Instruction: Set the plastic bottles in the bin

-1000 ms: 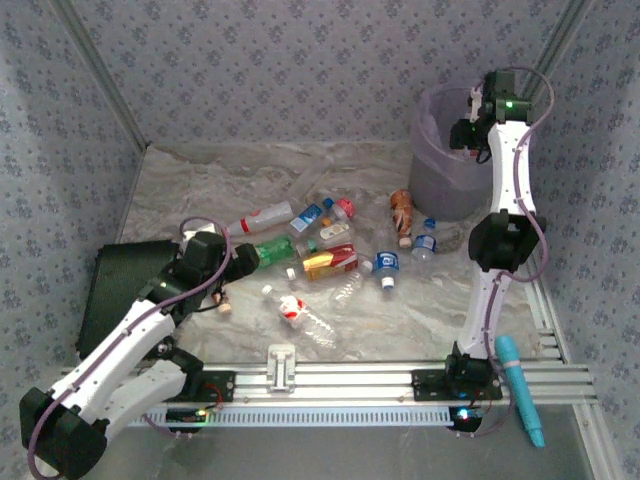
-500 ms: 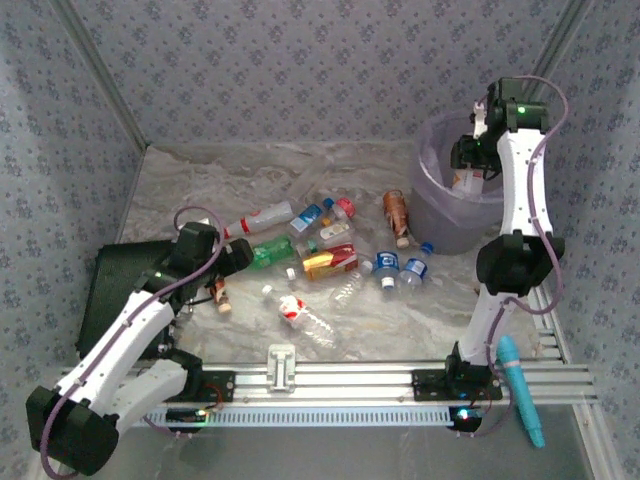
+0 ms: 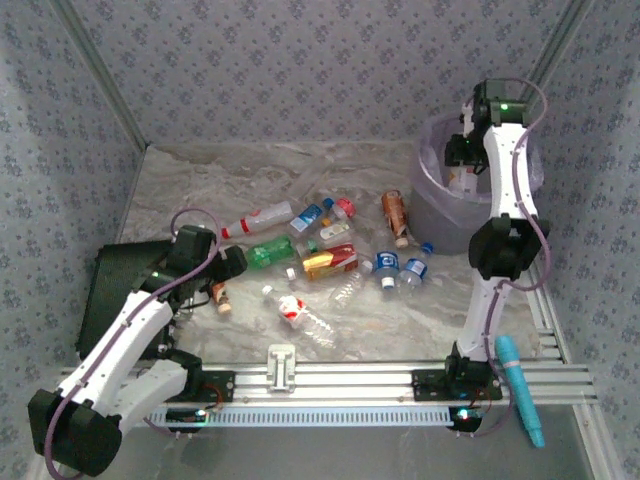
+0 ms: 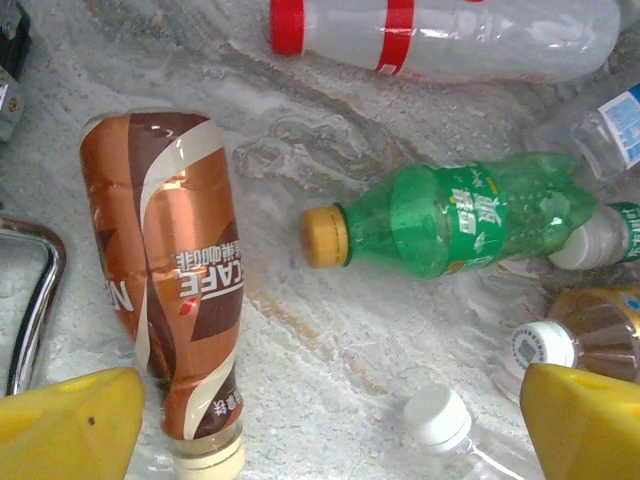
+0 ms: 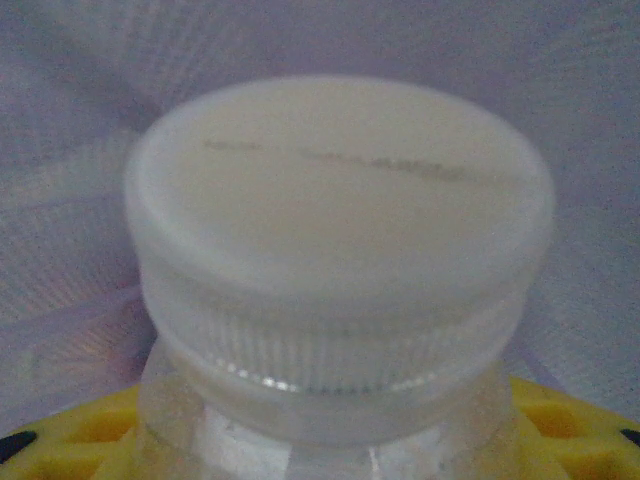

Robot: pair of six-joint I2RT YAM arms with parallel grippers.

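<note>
lilac plastic lines the round bin (image 3: 440, 205) at the far right of the table (image 3: 200, 180), and the right gripper (image 3: 462, 158) hangs over its mouth. its yellow fingers (image 5: 70, 435) are drawn in narrow on a white-capped bottle (image 5: 340, 250), gripping the clear body just below the cap, with the pale liner all around behind it. from above, this bottle hangs inside the bin's rim.

the left gripper (image 4: 330, 430) is low over the near left of the table with its yellow pads (image 4: 585, 420) spread wide and nothing between them but bare marbled surface. a brown coffee bottle (image 4: 170, 290) lies on its side just inside the left pad, its cream cap toward the camera. beyond it a green bottle (image 4: 450, 215) lies flat, yellow cap pointing left, and farther off is a clear bottle with a red cap and red band (image 4: 450, 35). near the right pad are the white cap of a small clear bottle (image 4: 440, 420) and a brown bottle with a white cap (image 4: 590, 335).

from above, the other bottles lie scattered across the middle of the table, between the arms. an orange-brown bottle (image 3: 397, 213) lies just beside the bin's base. a teal tool (image 3: 520, 390) rests on the rail at the near right.
</note>
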